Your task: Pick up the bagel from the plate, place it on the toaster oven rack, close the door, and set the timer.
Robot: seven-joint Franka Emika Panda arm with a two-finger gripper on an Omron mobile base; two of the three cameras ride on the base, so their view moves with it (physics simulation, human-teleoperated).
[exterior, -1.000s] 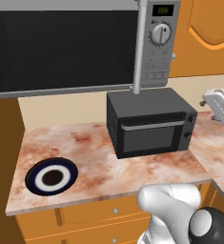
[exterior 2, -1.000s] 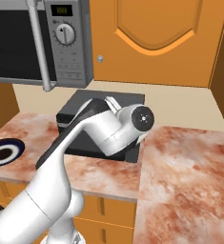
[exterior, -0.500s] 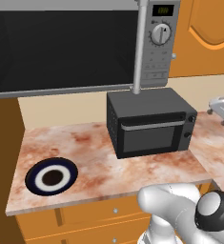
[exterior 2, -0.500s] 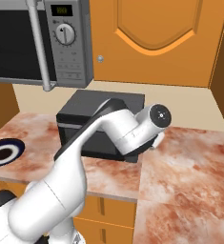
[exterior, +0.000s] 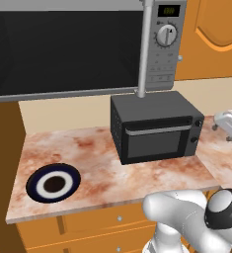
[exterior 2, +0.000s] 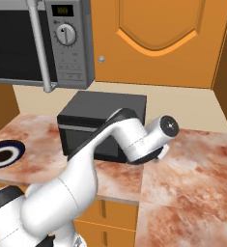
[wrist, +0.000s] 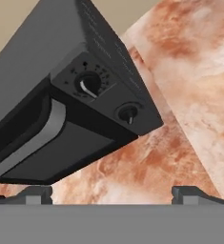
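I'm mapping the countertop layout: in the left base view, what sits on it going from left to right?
plate → toaster oven, door shut → end effector at the right edge.
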